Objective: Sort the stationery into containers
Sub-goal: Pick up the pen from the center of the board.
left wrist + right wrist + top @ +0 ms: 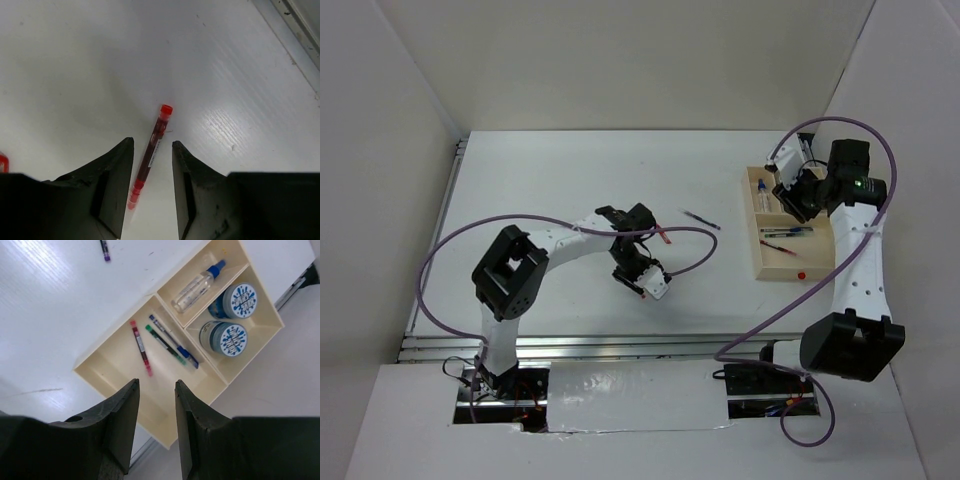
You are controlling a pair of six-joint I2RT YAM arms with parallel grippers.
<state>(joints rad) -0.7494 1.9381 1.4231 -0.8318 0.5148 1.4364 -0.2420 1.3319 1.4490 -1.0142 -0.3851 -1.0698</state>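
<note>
My left gripper is open and low over the table, its jaws on either side of a red pen that lies flat. In the top view the left gripper hides most of that pen. The beige tray holds a red pen, a green pen and a blue pen in its long compartment. It also holds the blue-capped bottle and two patterned rolls. My right gripper is open and empty above the tray.
A dark pen lies on the table between the arms; its end shows in the right wrist view. A small red piece lies by the left arm's purple cable. A rail runs along the table edge ahead of the left gripper.
</note>
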